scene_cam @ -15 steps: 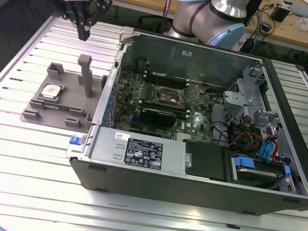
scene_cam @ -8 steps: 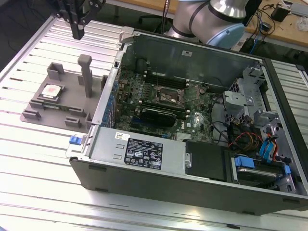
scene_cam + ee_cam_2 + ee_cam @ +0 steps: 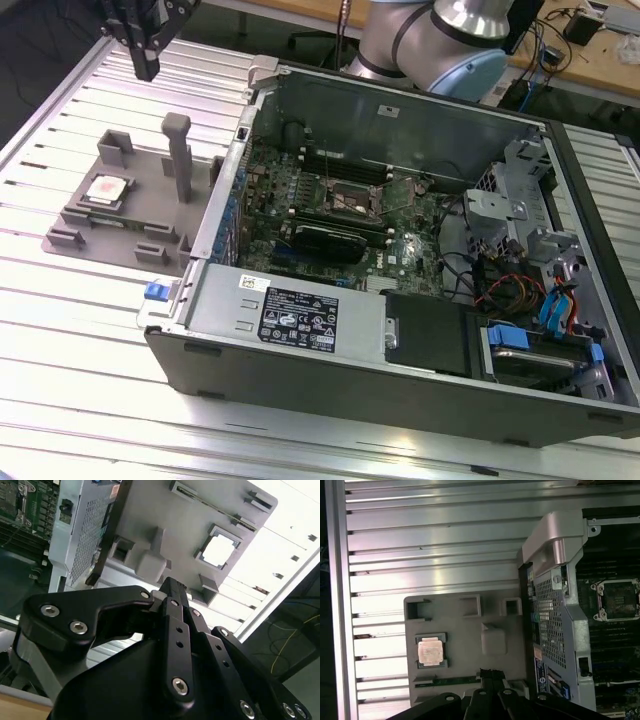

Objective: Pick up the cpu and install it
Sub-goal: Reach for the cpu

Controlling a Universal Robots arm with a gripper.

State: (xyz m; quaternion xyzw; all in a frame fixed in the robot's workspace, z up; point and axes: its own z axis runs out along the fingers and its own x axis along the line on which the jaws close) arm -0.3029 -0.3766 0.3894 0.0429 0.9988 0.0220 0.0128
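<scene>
Overhead, the black two-fingered hand [image 3: 147,70] hangs in the air above the far end of a grey moulded plastic fixture tray [image 3: 140,215]. Its fingers are drawn together with nothing between them. The cpu [image 3: 106,190], a small flat square chip with a shiny silver top and pale rim, lies flat in a square recess of that tray, well below the hand and apart from it. A grey upright post [image 3: 176,155] stands on the tray near the chip. The tray rests on a ribbed aluminium table [image 3: 60,330], just beside an open dark metal computer case [image 3: 400,375] lying on its side. Inside the case, a black square socket with a metal frame [image 3: 350,197] sits on the green motherboard, toward the exterior view's right of the tray.
</scene>
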